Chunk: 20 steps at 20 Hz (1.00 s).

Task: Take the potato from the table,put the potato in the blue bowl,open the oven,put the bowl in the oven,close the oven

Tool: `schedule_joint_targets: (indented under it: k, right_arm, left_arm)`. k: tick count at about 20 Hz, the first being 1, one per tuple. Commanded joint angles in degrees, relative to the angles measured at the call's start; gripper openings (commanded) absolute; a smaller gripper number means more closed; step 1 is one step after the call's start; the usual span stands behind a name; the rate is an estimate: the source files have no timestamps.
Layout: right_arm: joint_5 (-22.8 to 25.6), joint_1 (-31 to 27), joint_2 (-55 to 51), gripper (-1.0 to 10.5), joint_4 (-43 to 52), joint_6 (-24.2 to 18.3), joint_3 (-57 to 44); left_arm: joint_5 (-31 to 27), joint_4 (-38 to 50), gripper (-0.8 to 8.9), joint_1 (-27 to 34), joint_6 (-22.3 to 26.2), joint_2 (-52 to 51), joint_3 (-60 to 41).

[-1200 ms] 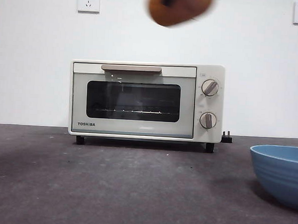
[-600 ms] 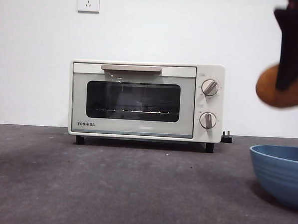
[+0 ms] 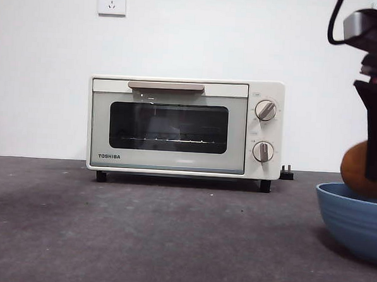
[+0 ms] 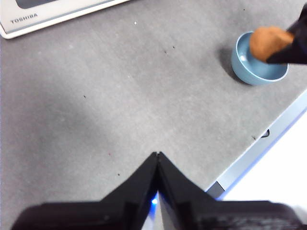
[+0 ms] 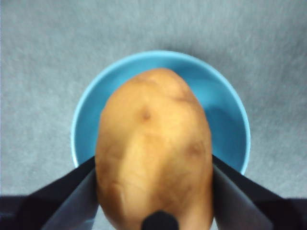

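Note:
My right gripper (image 3: 375, 165) is shut on the orange-tan potato (image 5: 153, 148), holding it just above the rim of the blue bowl (image 3: 355, 216) at the table's right edge. The right wrist view looks straight down past the potato into the bowl (image 5: 225, 120). From the left wrist view the potato (image 4: 267, 42) hangs over the bowl (image 4: 249, 72). The cream TOSHIBA oven (image 3: 185, 125) stands at the back with its door closed. My left gripper (image 4: 157, 155) is shut, holds nothing, and hovers over the bare table (image 4: 120, 105).
The oven's plug (image 3: 287, 173) lies on the table by its right foot. Wall sockets (image 3: 112, 0) sit high on the white wall. The table's metal edge (image 4: 268, 139) runs close to the bowl.
The right gripper has carried the potato from the top centre across to the right and down, from well above the bowl to just over its rim.

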Motion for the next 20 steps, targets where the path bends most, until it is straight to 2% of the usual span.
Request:
schedule_joint_targets:
  k: [1,5,8,13,20]
  right_arm:
    - [0.0,0.0,1.1,0.0,1.1,1.0,-0.6]
    - [-0.4,0.0,4.1,0.3,3.0,2.3,-0.6]
    - [-0.5,0.0,5.5,2.6,2.9,2.7,-0.6]
    - [-2.0,0.1,5.5,5.5,3.3,2.7,-0.6]
    - [-2.0,0.1,5.1,5.6,0.6,3.0,2.1]
  left_arm:
    - [0.3,1.5,-0.06,-0.3,1.0,0.2,0.0]
    - [0.3,1.8,-0.06,-0.3,1.0,0.9,0.0]
    - [0.3,1.8,-0.05,-0.3,1.2,1.1,0.0]
    - [0.3,1.9,-0.06,-0.3,1.2,1.1,0.0]
    - [0.3,2.8,-0.05,-0.3,1.2,1.1,0.0]
